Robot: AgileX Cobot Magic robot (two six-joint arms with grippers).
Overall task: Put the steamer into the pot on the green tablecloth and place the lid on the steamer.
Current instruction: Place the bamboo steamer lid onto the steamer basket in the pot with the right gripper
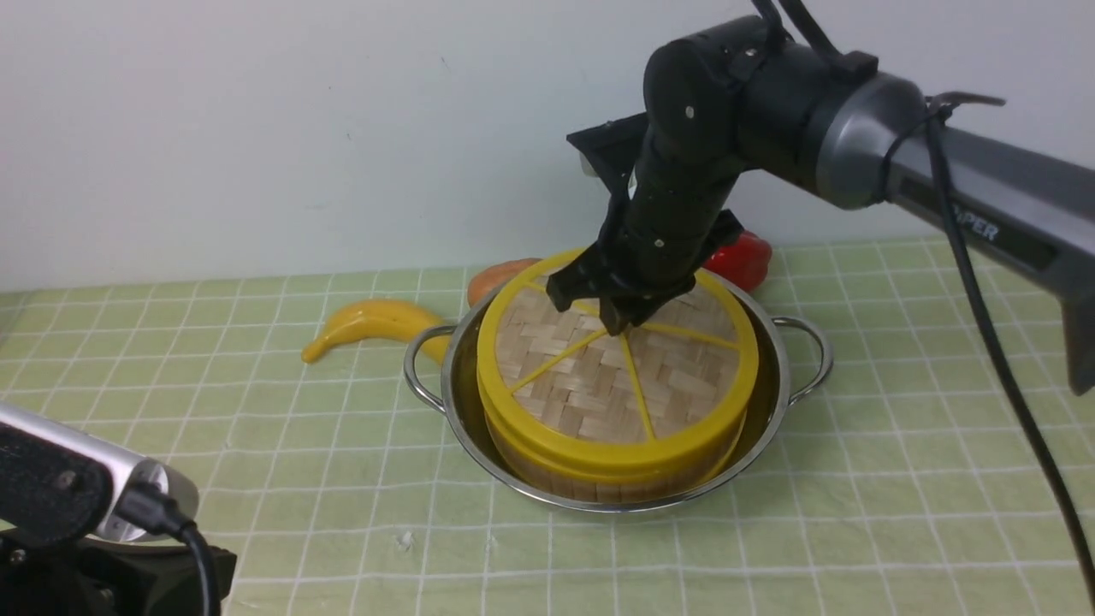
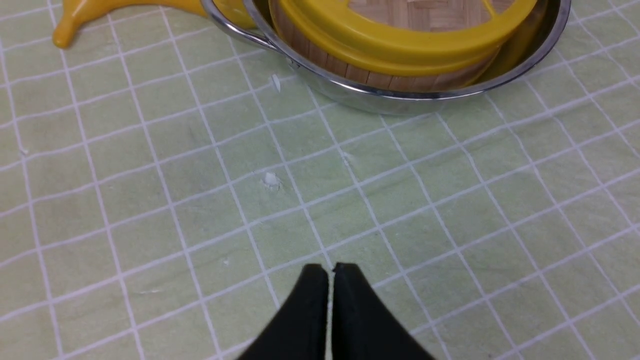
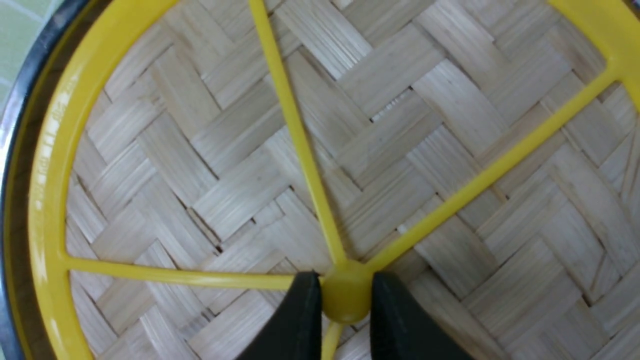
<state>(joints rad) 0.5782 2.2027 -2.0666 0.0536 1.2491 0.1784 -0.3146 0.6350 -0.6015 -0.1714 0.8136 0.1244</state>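
Steel first: the wide shiny pot (image 1: 460,395) sits mid-scene on the green checked tablecloth (image 1: 898,479), its two wire handles pointing left and right. Inside it stands the bamboo steamer (image 1: 599,486), upright, and only its slatted side wall shows under the cover. On top lies the lid (image 1: 599,393), woven face up, level or very nearly so, yellow rim running over the steamer's edge all round. What is in the steamer can't be seen; the lid hides it. It's a round thing with no long side, and its yellow spokes fan out from the hub (image 3: 346,292). Down from the right comes the right gripper (image 1: 618,318), pointing at the lid's middle, and the wrist view has both black fingers pressed against the hub, one each side, clamped on it. A band of bare steel shows between steamer and pot wall, left and right. The left gripper (image 2: 330,272) hangs high at the near left over bare cloth, jaws together, holding nothing. Plenty of open cloth near and right. A banana (image 1: 376,323) lies just beside the left handle, and a red pepper (image 1: 742,259) and an orange lump (image 1: 496,275) crowd the far rim.
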